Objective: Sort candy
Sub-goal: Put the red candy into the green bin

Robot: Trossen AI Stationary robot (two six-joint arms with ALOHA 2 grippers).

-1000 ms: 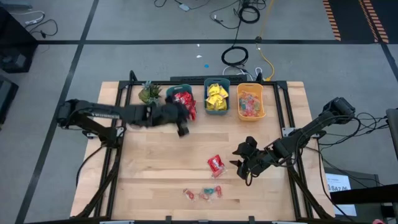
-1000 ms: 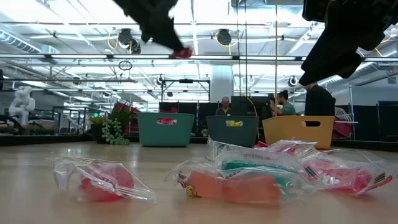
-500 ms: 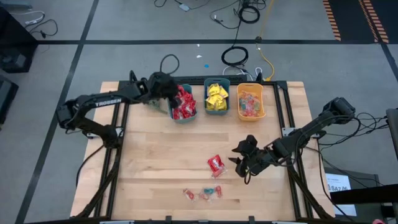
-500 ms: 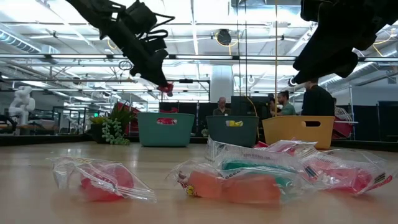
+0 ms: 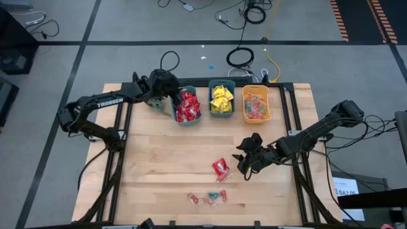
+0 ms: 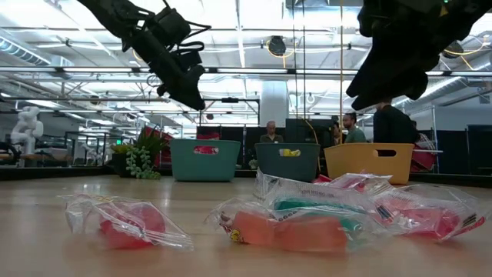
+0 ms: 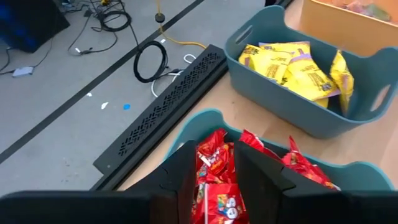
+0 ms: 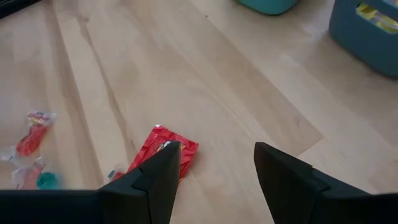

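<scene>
Overhead, table-level, two wrist views; all share table (image 5: 159,165).

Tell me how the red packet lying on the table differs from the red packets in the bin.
The red packet on the table lies flat on bare wood, near the right hand; the red packets in the bin are heaped together inside teal walls, under the left hand. The loose one is still unsorted; the heap is sorted. Both share the same red wrapper.
</scene>
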